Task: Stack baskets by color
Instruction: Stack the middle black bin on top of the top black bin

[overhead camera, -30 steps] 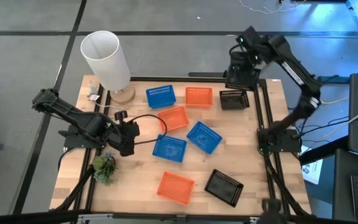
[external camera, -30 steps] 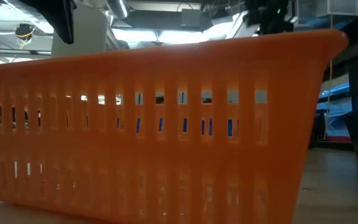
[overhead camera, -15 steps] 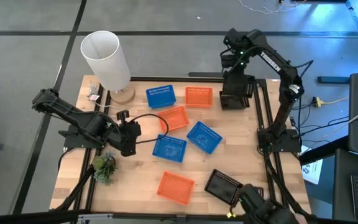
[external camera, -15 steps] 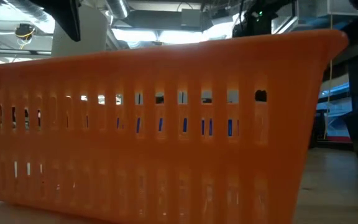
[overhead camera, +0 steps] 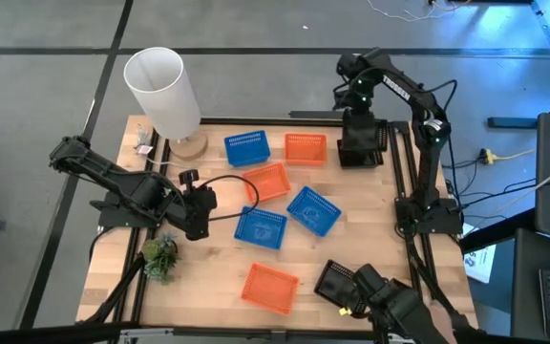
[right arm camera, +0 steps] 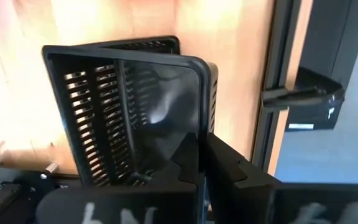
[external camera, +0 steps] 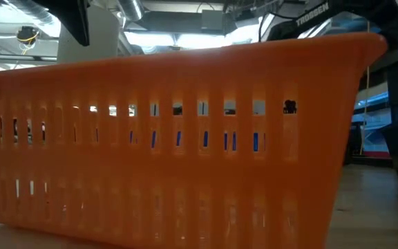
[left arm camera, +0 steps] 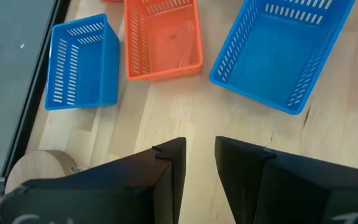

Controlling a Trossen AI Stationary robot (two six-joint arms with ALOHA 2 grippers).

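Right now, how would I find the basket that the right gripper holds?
Go to the table's far right corner, beside the black frame rail. The right gripper is shut on the rim of a black basket there. The orange basket beside it differs by colour.

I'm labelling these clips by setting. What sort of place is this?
Most likely a robotics lab or workshop. A wooden table in a black metal frame stands on a grey concrete floor, with robot arms mounted at its sides, cables trailing on the floor, and ceiling strip lights overhead.
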